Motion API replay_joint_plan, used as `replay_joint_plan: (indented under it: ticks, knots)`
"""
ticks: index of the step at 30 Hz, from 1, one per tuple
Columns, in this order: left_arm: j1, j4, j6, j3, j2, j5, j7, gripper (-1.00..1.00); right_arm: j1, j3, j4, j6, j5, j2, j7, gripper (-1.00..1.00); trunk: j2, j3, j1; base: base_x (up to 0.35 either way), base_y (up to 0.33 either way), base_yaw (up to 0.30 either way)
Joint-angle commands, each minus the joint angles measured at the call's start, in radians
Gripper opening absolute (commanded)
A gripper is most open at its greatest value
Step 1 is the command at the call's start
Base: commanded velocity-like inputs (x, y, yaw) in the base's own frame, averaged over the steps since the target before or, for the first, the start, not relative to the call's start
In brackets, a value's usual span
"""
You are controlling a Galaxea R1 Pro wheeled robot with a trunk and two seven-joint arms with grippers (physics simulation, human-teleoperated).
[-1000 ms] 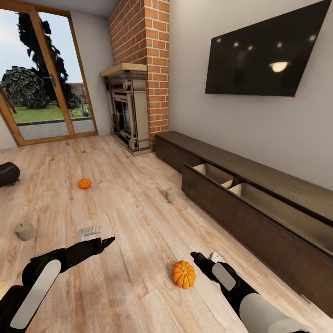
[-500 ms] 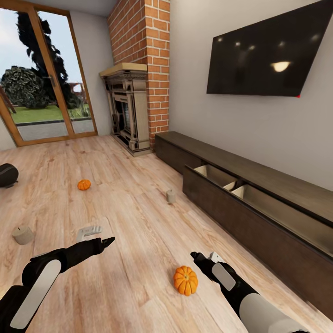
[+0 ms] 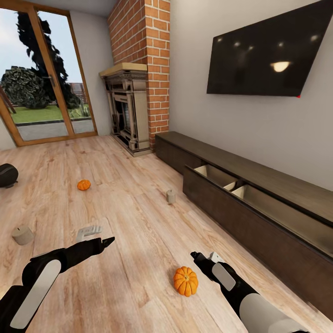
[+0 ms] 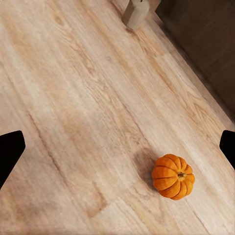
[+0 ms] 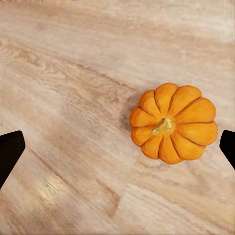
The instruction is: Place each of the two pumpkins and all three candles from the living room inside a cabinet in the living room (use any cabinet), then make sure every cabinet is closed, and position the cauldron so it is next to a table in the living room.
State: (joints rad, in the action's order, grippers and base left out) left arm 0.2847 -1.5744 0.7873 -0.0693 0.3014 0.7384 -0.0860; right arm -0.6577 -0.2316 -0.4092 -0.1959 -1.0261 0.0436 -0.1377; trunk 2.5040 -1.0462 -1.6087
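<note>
I have both hands spread wide and empty above the plank floor (image 3: pixel 138 277). The near pumpkin (image 3: pixel 185 280) sits just beside my right hand (image 3: pixel 200 257), at its 7 o'clock. The far pumpkin (image 3: pixel 83 185) lies at 11, a candle (image 3: pixel 170 196) at 12 near the cabinet's (image 3: pixel 240 217) open drawer, another candle (image 3: pixel 22 235) by my left hand (image 3: pixel 104 241), the cauldron (image 3: pixel 7 175) at 10

left black-and-white arm: extended forward, black two-finger left gripper (image 3: pixel 105 241) jaws spread, empty | right black-and-white arm: extended forward, black two-finger right gripper (image 3: pixel 198 257) jaws spread, empty
</note>
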Motion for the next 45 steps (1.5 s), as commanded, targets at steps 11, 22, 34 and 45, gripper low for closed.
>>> replay_joint_plan:
  ticks: [11, 22, 34, 45]
  knots:
    - [0.001, 0.000, 0.003, -0.001, 0.001, 0.010, -0.009, 1.00, 0.000, -0.009, -0.002, 0.025, -0.007, -0.001, -0.007, 1.00, 0.000, -0.001, 0.000, 0.000, 0.000, 0.000]
    - [0.001, 0.001, 0.003, -0.002, 0.001, 0.010, -0.009, 1.00, 0.000, -0.009, -0.002, 0.027, -0.006, -0.001, -0.006, 1.00, 0.000, -0.001, 0.000, 0.000, 0.000, 0.000]
    - [0.001, 0.001, 0.003, -0.002, 0.001, 0.009, -0.009, 1.00, 0.000, -0.009, -0.002, 0.028, -0.007, -0.001, -0.007, 1.00, 0.000, -0.001, 0.000, 0.000, 0.000, 0.000]
    - [0.001, 0.001, 0.003, -0.002, 0.001, 0.009, -0.009, 1.00, 0.000, 0.001, 0.013, 0.020, -0.015, -0.002, -0.017, 1.00, 0.000, -0.001, 0.000, 0.071, 0.043, 0.000]
